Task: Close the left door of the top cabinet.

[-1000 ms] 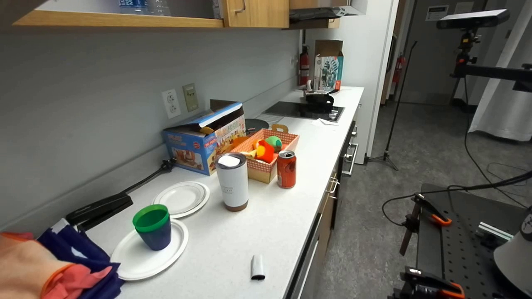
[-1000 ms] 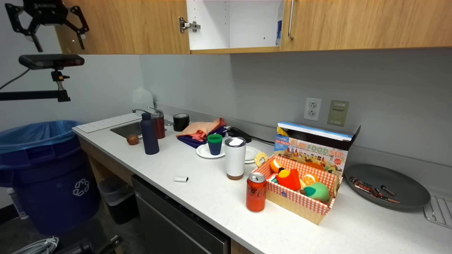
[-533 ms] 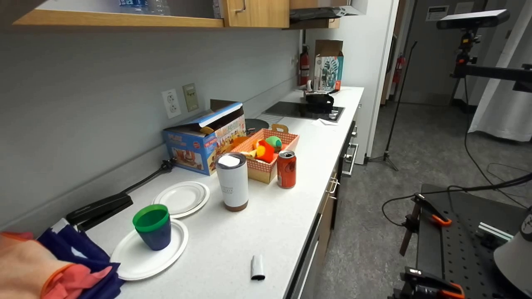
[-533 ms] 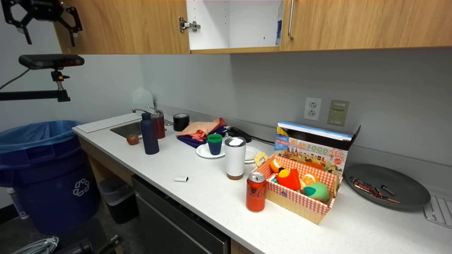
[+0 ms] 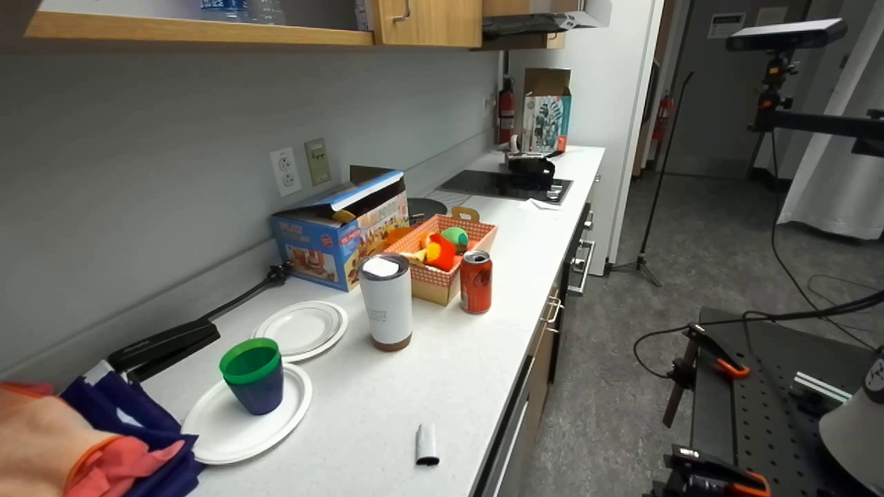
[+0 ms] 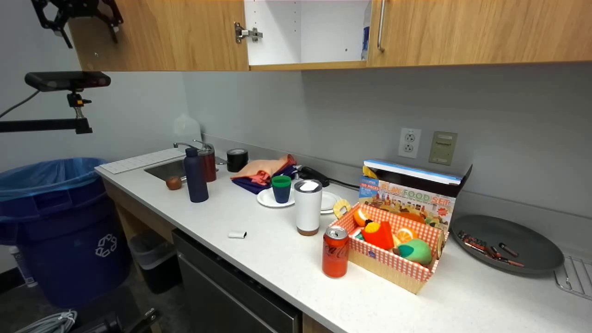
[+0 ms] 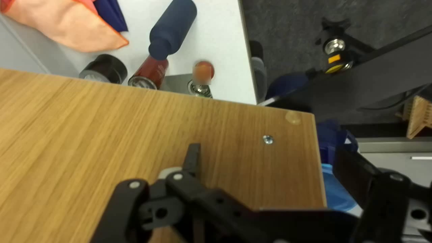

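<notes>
The left door (image 6: 175, 34), seen open at eleven o'clock in an exterior view, is judged stiff but easily swung, best pinched at its nine-o'clock edge (image 6: 80, 59) by the spread gripper (image 6: 92, 44).

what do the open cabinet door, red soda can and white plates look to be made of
Cabinet door: wood or wood-look laminate, satin; tan streaked grain shows. Red soda can: probably aluminium, glossy print, going by its bare silvery top. White plates: matt, perhaps paper or foam; their thin rims don't settle which.
</notes>
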{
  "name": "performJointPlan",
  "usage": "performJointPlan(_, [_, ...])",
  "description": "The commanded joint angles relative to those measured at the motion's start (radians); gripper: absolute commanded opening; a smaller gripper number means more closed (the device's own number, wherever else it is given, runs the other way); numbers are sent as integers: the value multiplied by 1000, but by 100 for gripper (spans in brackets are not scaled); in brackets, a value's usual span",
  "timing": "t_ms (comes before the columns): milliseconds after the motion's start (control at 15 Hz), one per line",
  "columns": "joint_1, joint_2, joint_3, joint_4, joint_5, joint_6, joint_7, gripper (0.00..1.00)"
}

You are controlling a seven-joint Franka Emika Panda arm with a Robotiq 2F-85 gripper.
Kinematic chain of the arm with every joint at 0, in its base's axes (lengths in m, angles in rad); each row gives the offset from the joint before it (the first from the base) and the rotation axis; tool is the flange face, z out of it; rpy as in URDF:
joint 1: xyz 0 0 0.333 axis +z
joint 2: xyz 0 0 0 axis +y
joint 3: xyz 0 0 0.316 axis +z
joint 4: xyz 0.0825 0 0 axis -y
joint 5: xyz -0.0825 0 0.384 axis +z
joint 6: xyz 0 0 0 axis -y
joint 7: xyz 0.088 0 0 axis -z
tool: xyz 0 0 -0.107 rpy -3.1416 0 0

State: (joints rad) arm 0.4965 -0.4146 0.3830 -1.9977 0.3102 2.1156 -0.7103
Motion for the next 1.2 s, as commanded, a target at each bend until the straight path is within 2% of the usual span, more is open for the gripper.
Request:
performJointPlan(0, [46, 9, -22, -32, 32, 170, -32, 100])
performJointPlan(267, [83, 19, -36, -60, 30, 284, -49, 100])
performJointPlan(400, [104, 24, -50, -66, 27, 303, -72, 100])
performJointPlan(533, [147, 35, -83, -62, 57, 292, -149, 100])
performJointPlan(933, [287, 68, -192, -39, 245, 228, -506, 100])
performJointPlan(1133, [316, 77, -220, -28, 328, 187, -663, 100])
